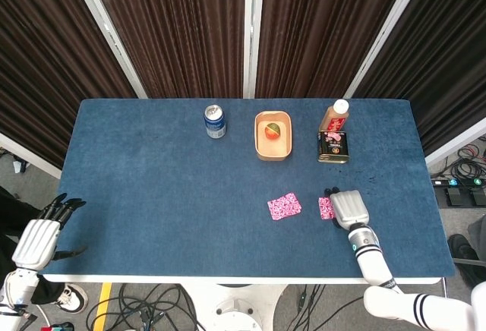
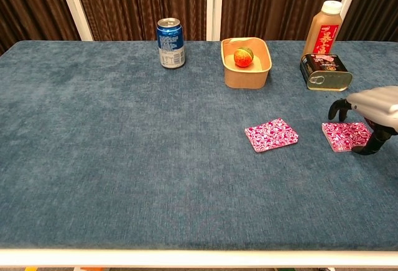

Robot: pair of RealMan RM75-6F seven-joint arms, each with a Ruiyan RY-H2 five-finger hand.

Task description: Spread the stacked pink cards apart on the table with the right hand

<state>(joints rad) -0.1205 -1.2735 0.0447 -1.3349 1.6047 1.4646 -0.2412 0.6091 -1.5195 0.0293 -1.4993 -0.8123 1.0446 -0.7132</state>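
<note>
Two groups of pink cards lie on the table (image 1: pixel 152 194): one loose pink card (image 1: pixel 284 206) near the centre-right, and a second pink stack (image 2: pixel 346 135) well apart at its 3 o'clock, partly under the right hand (image 1: pixel 348 208). That hand arches over the stack, fingers curled down; whether it grips is unclear. The left hand (image 1: pixel 42 234) hangs off the table's 8 o'clock corner, fingers apart, holding nothing. One blue can (image 1: pixel 215 121), one bowl (image 1: pixel 272 146) with one fruit (image 1: pixel 272 130), one bottle (image 1: pixel 334 115) and one tin (image 1: pixel 332 147) line the far side. Blue cloth surface; dark curtains (image 1: pixel 182 27) behind.
</note>
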